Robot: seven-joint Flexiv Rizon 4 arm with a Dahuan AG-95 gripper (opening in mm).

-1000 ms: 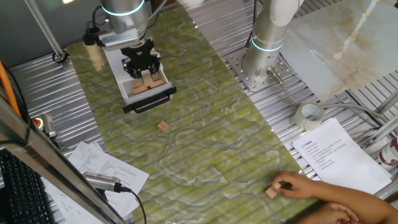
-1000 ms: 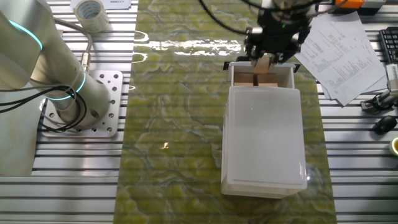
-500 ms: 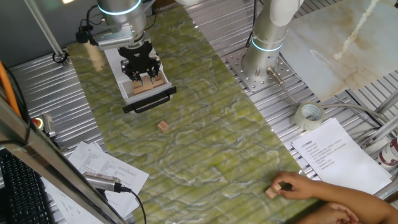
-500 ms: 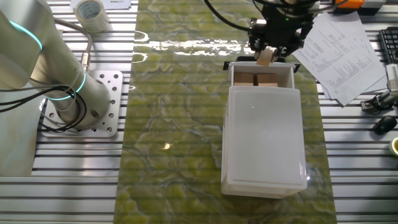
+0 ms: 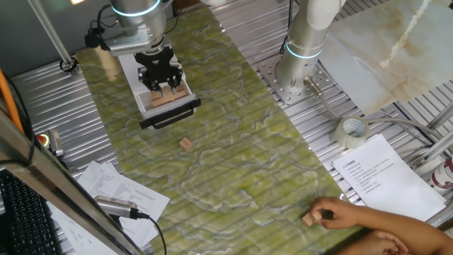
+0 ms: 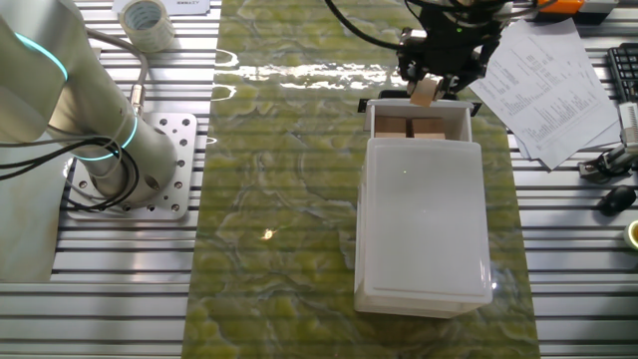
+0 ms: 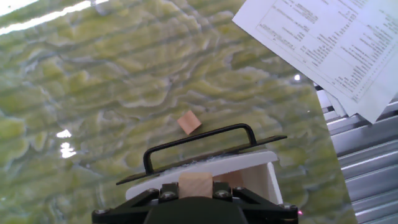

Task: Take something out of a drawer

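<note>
My gripper (image 5: 161, 85) is shut on a light-tan wooden block (image 6: 427, 92) and holds it just above the open drawer (image 5: 185, 96) of the white box (image 6: 424, 224). In the hand view the block (image 7: 196, 185) sits between my two black fingers, over the drawer's white tray (image 7: 264, 168) and black bar handle (image 7: 199, 142). More identical blocks (image 6: 411, 128) lie in the drawer. The other fixed view shows the gripper (image 6: 431, 82) at the drawer's far end.
A loose wooden block (image 5: 185, 144) lies on the green mat in front of the drawer and also shows in the hand view (image 7: 189, 122). A person's hand (image 5: 340, 212) holds another block (image 5: 309, 219) at the near mat edge. Papers (image 6: 543, 80) and a tape roll (image 5: 352, 131) lie beside the mat.
The gripper is still above the drawer with the block in its fingers. In the last half second it has barely moved.
</note>
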